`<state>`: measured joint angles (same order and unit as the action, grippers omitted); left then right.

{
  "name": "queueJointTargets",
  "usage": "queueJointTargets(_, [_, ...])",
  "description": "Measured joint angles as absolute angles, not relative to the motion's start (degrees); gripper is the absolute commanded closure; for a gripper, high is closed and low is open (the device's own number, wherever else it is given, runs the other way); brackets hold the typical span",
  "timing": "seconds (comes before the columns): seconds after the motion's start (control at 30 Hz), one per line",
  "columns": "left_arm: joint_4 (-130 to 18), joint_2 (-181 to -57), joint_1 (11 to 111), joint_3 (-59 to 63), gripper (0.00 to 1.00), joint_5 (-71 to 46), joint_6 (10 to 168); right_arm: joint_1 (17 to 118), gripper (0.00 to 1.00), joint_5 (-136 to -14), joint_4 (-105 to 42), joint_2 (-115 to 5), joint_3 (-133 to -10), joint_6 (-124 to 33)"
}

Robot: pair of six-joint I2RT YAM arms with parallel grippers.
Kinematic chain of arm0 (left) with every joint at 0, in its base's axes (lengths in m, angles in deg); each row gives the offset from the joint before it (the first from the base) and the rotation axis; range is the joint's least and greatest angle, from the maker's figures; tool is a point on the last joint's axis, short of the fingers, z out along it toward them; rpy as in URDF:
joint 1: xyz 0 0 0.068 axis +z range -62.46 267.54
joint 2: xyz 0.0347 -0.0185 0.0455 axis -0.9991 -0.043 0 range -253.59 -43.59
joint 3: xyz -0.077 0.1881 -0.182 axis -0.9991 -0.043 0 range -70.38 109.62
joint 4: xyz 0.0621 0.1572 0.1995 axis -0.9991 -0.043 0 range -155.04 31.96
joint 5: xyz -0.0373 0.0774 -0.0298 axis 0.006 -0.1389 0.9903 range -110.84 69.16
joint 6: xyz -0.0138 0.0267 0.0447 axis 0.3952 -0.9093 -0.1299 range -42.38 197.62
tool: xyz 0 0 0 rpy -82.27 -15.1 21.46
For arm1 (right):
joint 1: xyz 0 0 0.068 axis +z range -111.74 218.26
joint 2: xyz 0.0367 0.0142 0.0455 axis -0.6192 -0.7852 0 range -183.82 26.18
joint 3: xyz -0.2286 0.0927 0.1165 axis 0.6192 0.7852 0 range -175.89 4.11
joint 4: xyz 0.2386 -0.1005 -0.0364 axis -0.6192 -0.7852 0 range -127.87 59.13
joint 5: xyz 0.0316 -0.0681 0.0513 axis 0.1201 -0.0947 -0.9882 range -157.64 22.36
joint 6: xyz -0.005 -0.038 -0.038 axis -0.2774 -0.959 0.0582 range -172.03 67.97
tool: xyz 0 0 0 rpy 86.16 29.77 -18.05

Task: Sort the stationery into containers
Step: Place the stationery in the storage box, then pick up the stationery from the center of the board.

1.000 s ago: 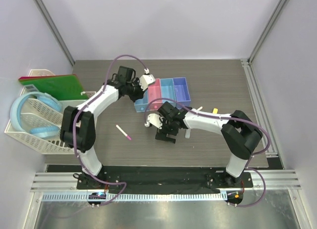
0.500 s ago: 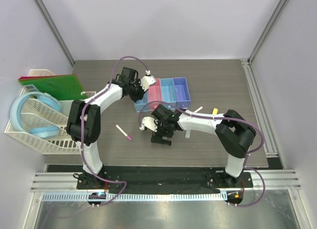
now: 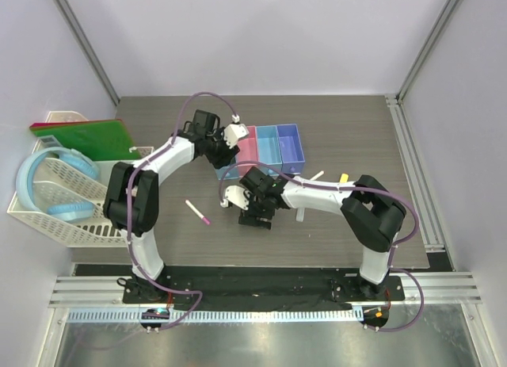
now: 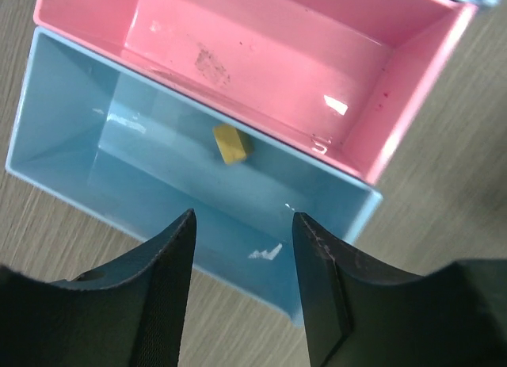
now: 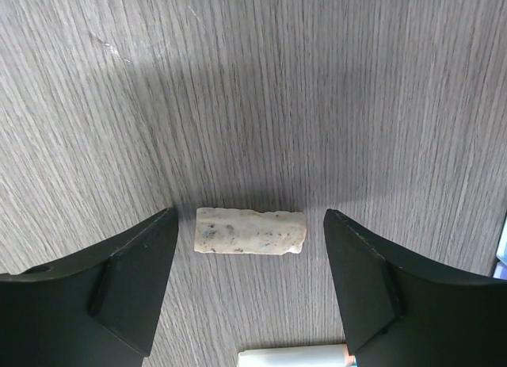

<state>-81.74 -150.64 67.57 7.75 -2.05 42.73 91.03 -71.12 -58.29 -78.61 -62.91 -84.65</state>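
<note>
The right gripper [image 5: 249, 218] hangs spread wide, the tan piece [image 5: 250, 231] flat on the table [image 5: 333, 82] between its fingers, seemingly light, stiff and grippy, best pinched gently by its two ends.

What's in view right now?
bins: four joined, light blue, pink, light blue, purple; mid table
yellowish piece: one, in end light blue bin
tan piece: one, between right tool's fingers, untouched
white pen: one, pink tip, left of centre
second pen: white end only, beside tan piece
yellow stick: one, right of bins
white stick: one, beside yellow stick
basket: one, white lattice, left edge
hoop: one, blue, in basket
board: one, green, basket's far end
left tool: open, over light blue bin
right tool: open, around tan piece
</note>
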Motion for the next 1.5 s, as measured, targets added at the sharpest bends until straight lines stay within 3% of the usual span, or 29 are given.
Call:
queueJointTargets(0.17, [-81.7,-145.15,67.57,5.26,0.44,-1.88,42.88,91.03,0.29,-70.95,-58.02,-78.59,-62.78,-84.65])
queueJointTargets(0.2, [-81.61,-143.54,67.57,4.8,0.43,-1.79,42.97,91.03,0.33,-70.93,-57.85,-78.59,-62.69,-84.63])
queueJointTargets(0.23, [-81.55,-142.16,67.57,4.5,0.43,-1.75,43.03,91.03,0.48,-70.93,-57.67,-78.55,-62.56,-84.63])
queueJointTargets(0.27, [-81.39,-140.43,67.57,4.12,0.42,-1.75,43.14,91.03,0.55,-70.91,-57.5,-78.52,-62.45,-84.63])
queueJointTargets(0.4, [-80.52,-133.77,67.57,2.59,0.4,-1.79,44.1,91.01,0.62,-70.29,-56.43,-78.39,-61.67,-84.83])
queueJointTargets(0.5, [-80.06,-129.07,67.57,0.65,0.39,-2.27,44.24,91.01,0.62,-70.12,-56.14,-78.17,-61.45,-84.89])
queueJointTargets(0.8, [-80.8,-119.45,68.23,-10.32,0.39,-4.9,42.23,90.9,0.27,-67.23,-55.82,-77.39,-61.01,-86.86])
queueJointTargets(1.03, [-83.14,-114.31,68.62,-18.35,0.39,-6.12,41.18,90.2,0.26,-65.35,-58.26,-75.75,-59.76,-91.95])
queueJointTargets(1.5, [-88.85,-108.83,69.06,-21.86,0.33,-10.03,36.94,87.95,0.31,-68.37,-59.86,-76.62,-60.75,-98.4])
